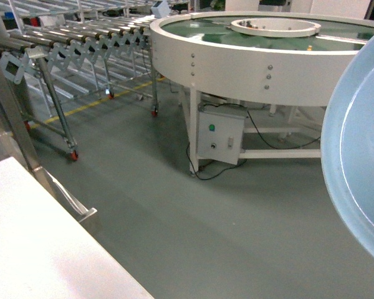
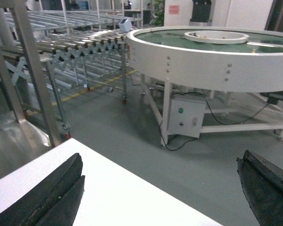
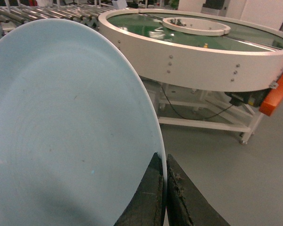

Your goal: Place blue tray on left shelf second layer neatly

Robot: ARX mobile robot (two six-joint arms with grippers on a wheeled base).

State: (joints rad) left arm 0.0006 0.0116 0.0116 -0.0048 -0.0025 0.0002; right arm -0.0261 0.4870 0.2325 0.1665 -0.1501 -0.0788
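Grey-green floor (image 1: 174, 230). Round white carousel conveyor (image 1: 262, 59) with green belt, grey control box (image 1: 219, 135) below. Expandable roller conveyor (image 1: 81, 37) on casters, yellow floor line (image 1: 93, 106) beneath.

- The left gripper (image 2: 160, 193) is wide apart; one dark finger (image 2: 47, 195) is at the lower left, the other at the lower right.
- Below it lies a white tabletop (image 2: 118, 197).
- A round white conveyor table (image 2: 212, 61) with a green top stands behind, with a grey control box (image 2: 186, 117) under it.
- A roller conveyor (image 2: 80, 47) stands at left, beside steel posts (image 2: 33, 75).
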